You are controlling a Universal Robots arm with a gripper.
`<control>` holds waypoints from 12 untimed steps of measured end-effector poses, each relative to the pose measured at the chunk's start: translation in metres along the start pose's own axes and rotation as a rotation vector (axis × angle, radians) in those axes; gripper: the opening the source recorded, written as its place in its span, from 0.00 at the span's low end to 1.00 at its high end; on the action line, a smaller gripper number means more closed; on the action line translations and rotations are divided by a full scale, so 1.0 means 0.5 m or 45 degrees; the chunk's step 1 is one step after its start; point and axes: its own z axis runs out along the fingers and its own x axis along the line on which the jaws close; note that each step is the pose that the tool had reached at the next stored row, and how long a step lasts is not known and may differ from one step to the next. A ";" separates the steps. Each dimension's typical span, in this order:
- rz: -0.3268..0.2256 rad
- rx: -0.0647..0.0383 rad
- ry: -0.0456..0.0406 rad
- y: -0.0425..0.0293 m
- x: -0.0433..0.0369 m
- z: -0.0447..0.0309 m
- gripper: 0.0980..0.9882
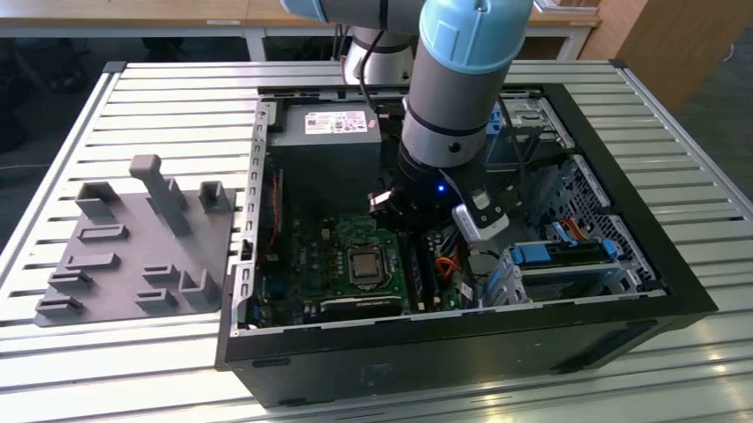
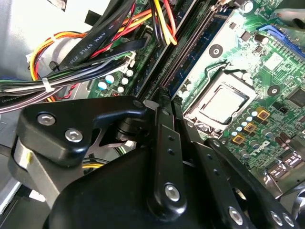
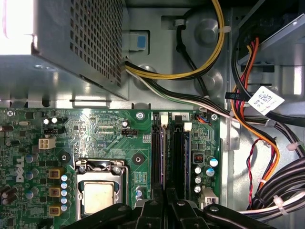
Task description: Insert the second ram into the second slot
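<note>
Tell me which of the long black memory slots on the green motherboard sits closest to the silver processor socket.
The outermost long black slot, directly beside the square silver processor socket; the other slots lie beyond it, toward the bundled cables.

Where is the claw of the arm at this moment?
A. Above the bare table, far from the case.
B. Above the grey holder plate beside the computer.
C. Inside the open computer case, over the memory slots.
C: the exterior view shows the arm reaching down into the open computer case, and in the first wrist view the claw sits over the memory slots.
</note>
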 end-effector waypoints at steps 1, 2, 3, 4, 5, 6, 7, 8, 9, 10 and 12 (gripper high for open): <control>0.000 0.000 0.000 0.000 0.000 0.000 0.04; -0.001 0.000 0.000 0.000 0.000 0.000 0.04; -0.001 0.000 0.000 0.000 0.000 0.000 0.04; -0.002 0.000 0.000 0.000 0.000 0.000 0.04; -0.002 0.000 0.000 0.000 0.000 -0.001 0.04; -0.003 0.000 0.000 0.000 0.000 -0.001 0.04; -0.003 0.001 0.000 0.000 0.000 -0.002 0.04; -0.004 0.001 0.000 0.000 0.000 -0.003 0.04; -0.004 0.000 0.000 0.000 0.000 -0.003 0.04; -0.005 0.001 0.000 0.000 0.000 -0.004 0.04; -0.005 0.001 0.000 0.000 0.000 -0.005 0.04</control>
